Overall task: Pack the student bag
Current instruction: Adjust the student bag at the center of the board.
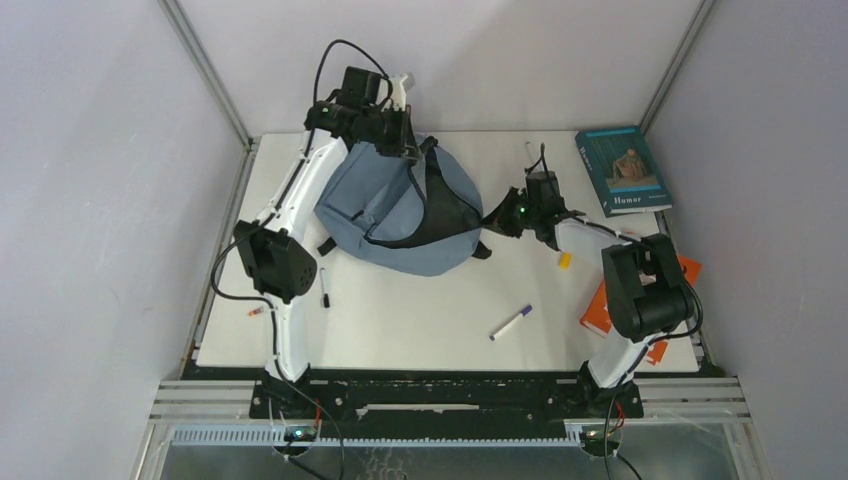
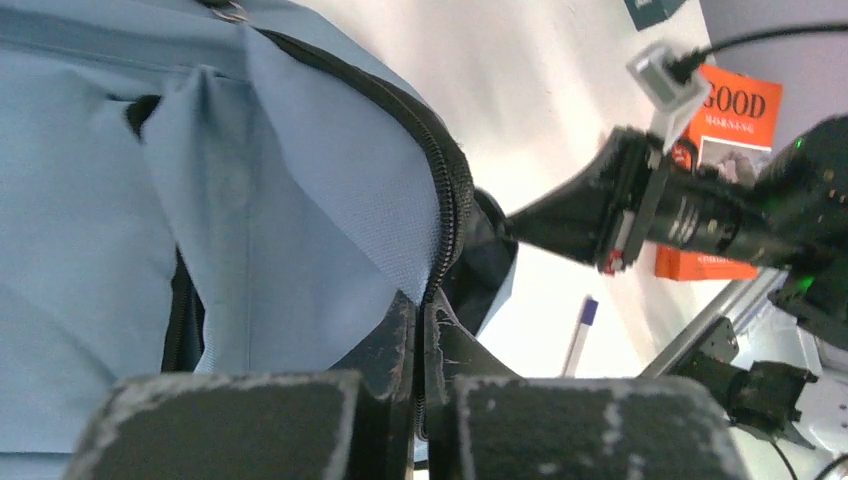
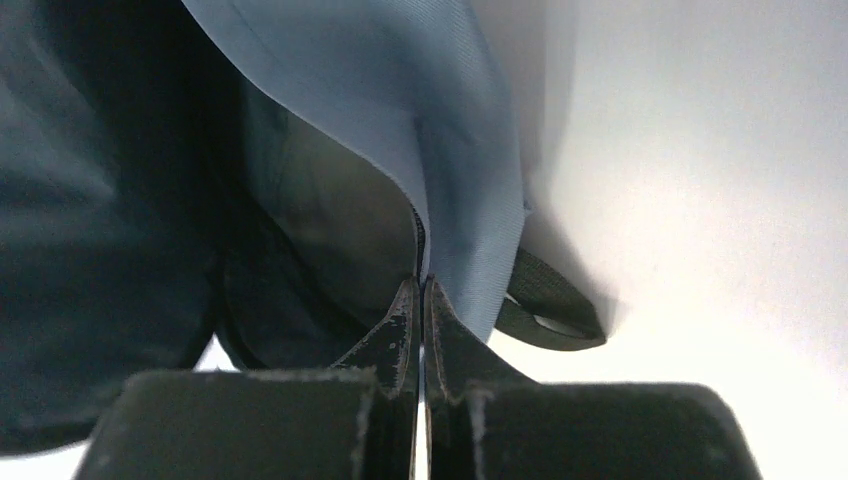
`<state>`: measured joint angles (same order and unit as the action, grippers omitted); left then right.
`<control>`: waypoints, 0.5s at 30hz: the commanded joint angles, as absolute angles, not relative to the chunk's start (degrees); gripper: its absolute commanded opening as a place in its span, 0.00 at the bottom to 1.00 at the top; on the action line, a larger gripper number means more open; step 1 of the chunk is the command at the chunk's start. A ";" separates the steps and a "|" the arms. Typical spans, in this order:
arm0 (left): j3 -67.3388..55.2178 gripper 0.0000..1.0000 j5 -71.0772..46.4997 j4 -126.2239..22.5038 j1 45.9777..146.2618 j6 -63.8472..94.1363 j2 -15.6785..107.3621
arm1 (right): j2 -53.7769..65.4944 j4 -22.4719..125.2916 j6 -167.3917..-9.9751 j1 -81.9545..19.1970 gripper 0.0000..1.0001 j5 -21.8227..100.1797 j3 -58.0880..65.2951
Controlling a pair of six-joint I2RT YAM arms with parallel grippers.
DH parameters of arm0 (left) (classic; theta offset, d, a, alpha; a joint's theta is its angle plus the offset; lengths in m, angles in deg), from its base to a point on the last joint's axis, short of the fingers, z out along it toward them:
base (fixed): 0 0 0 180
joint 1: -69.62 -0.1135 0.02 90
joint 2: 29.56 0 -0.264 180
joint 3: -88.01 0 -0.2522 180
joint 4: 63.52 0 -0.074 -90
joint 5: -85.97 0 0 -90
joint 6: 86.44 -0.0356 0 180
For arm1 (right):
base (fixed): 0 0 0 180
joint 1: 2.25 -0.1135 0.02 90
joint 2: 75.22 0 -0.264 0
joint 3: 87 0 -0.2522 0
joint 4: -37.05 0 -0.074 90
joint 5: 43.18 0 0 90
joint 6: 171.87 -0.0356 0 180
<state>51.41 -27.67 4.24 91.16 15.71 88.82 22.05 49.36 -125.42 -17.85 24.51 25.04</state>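
The student bag (image 1: 400, 205), grey-blue with black zippers and straps, lies at the back middle of the table with its main opening gaping. My left gripper (image 1: 405, 148) is at the bag's far rim. In the left wrist view it (image 2: 425, 310) is shut on the black zipper edge (image 2: 450, 200) of the student bag (image 2: 300, 180). My right gripper (image 1: 492, 222) is at the bag's right side. In the right wrist view it (image 3: 421, 290) is shut on the thin blue fabric edge of the bag (image 3: 450, 150), next to a black strap loop (image 3: 555, 310).
A teal book (image 1: 622, 168) lies at the back right. An orange book (image 1: 600, 305) sits under the right arm. A purple-capped marker (image 1: 511, 322), a black pen (image 1: 323, 287), a small yellow piece (image 1: 565, 260) and a small orange item (image 1: 257, 312) lie on the table.
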 commanded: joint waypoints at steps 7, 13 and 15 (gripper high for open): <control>53.43 0.50 -22.16 -1.91 91.67 15.86 89.08 | 26.08 50.40 -125.19 -16.77 0.45 27.52 14.57; 51.63 0.67 -16.52 -3.32 94.42 15.86 83.31 | 15.95 58.89 -120.43 -12.35 0.78 32.53 14.47; 48.55 0.67 -14.06 -4.57 96.29 15.01 79.60 | 11.43 62.47 -118.42 -9.79 0.79 35.21 14.55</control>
<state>51.20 -20.10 0.15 92.60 15.64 88.89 22.49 57.03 -123.21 -14.26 29.21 16.76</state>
